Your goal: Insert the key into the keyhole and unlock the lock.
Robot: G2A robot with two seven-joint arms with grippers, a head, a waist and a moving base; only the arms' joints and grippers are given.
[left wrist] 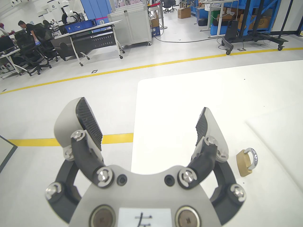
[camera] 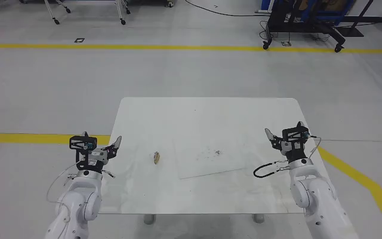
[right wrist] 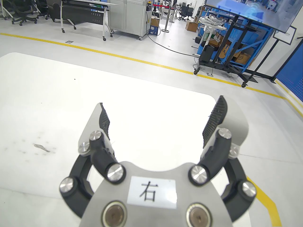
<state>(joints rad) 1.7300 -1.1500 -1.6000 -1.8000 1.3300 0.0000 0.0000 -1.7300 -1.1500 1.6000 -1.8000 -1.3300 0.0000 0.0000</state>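
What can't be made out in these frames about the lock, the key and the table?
- Keyhole: cannot be found on the padlock in the left wrist view, which shows it small and at an angle; too small in the top view.
- Key: teeth and facing too small in the right wrist view; a speck in the top view.
- Table: the strip beneath the left gripper and the right gripper, hidden by them in the wrist views.

left hand [left wrist: 144,114] spread wide, empty | right hand [right wrist: 162,109] spread wide, empty
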